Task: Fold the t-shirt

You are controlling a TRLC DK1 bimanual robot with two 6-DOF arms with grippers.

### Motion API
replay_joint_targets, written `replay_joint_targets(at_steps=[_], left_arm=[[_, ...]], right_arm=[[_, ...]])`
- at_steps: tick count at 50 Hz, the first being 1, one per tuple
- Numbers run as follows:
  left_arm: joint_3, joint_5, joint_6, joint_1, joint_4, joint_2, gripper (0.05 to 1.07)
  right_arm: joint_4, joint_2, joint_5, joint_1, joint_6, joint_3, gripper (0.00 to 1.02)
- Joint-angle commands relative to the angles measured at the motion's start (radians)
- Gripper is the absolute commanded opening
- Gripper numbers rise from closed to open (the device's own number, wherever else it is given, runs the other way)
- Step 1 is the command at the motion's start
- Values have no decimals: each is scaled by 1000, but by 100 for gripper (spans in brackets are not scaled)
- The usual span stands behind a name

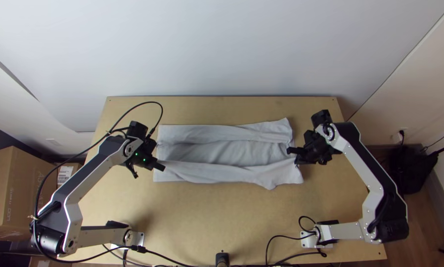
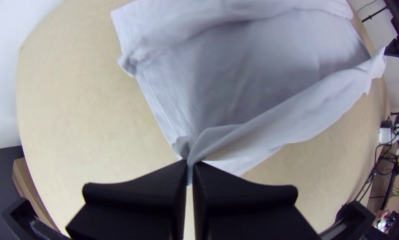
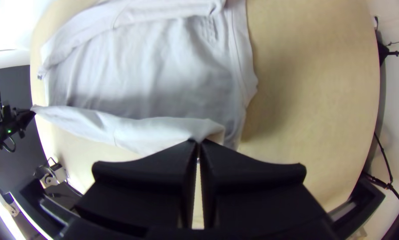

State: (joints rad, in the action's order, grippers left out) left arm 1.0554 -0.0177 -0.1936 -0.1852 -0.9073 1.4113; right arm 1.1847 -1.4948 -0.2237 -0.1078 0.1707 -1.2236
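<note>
The white t-shirt [image 1: 222,152] lies across the middle of the table, its far and near long edges turned inward over a flat centre. At its left end my left gripper [image 1: 160,167] holds the near turned-in edge. My right gripper [image 1: 292,154] is at the right end of that same edge. In the left wrist view, my left gripper [image 2: 190,165] is shut on a pinch of cloth, and the shirt [image 2: 253,80] stretches away from it. In the right wrist view, my right gripper [image 3: 198,144] is shut on the fold of the shirt [image 3: 150,75], which looks slightly lifted there.
Bare wooden table [image 1: 222,210] lies between the shirt and the near edge. Cables [image 1: 281,254] run along that near edge by the arm bases. A cardboard box [image 1: 22,190] stands beyond the table's left side, and a white wall [image 1: 222,49] rises behind.
</note>
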Motion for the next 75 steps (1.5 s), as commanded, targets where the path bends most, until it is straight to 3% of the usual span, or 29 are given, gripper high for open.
replay_joint_targets(at_steps=[1,40,42,43,45,46,47,50,51,58,65,75], left_arm=[[49,-4,-33,27,22,37,8],[454,-5,-56,116,111,459,8],[469,-5,-53,116,116,477,18],[479,-5,-50,115,117,483,32],[496,-7,-41,115,123,495,72],[503,-7,-35,115,125,497,94],[509,-7,-30,116,131,499,106],[525,-13,5,125,177,494,103],[532,-28,14,132,177,492,103],[545,-162,83,199,173,456,103],[506,-311,140,282,153,397,103],[400,-504,155,395,146,342,103]], right_arm=[[-16,-62,7,22,-16,-83,2],[-79,-575,20,33,9,-663,2],[-79,-599,20,33,9,-688,3],[-79,-613,24,33,9,-705,3],[-79,-633,46,33,18,-738,14],[-79,-639,49,33,24,-749,24],[-79,-644,49,33,33,-761,41],[-106,-634,52,33,47,-771,96],[-123,-627,58,36,58,-768,100],[-263,-516,87,66,119,-686,99],[-275,-387,78,119,176,-636,99],[-272,-194,-183,209,250,-554,99]])
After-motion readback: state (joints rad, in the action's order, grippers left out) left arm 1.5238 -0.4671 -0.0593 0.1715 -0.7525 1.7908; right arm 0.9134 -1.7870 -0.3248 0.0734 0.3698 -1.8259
